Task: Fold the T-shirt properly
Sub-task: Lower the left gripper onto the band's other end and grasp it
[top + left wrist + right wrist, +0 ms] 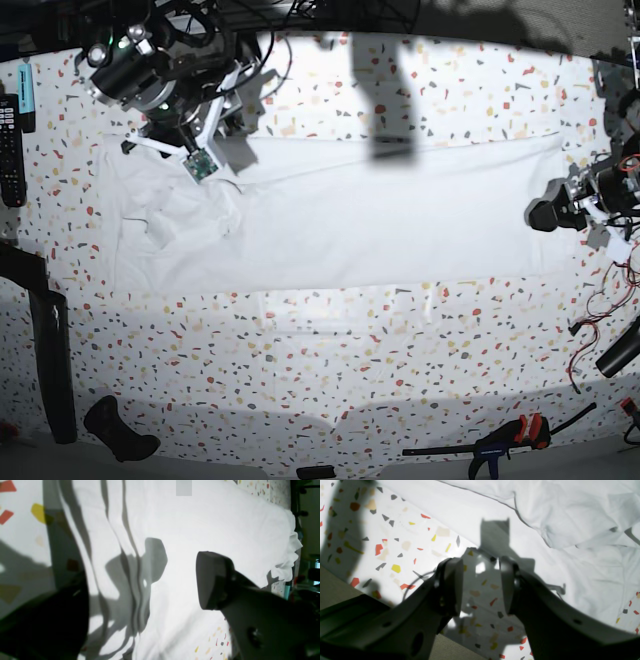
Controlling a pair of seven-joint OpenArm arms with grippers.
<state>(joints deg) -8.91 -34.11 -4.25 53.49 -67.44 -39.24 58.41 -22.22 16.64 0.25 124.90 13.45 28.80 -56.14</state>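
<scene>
The T-shirt (380, 215) lies flat in a long band across the middle of the bench (330, 350), and the broad speckled stretch of bench in front of it is open for a gripper to pass. Along the bench's front edge lie a clamp (505, 440) and a dark handle-shaped object (118, 428); a remote (9, 150) sits at one end. The right arm (160, 70) crowds the crumpled end of the shirt.

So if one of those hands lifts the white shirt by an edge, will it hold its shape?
Probably not. The T-shirt lies flat with soft wrinkles and ridges, so it likely droops and folds where lifted. It looks thin and light, and may drag across the speckled table rather than rise whole.
</scene>
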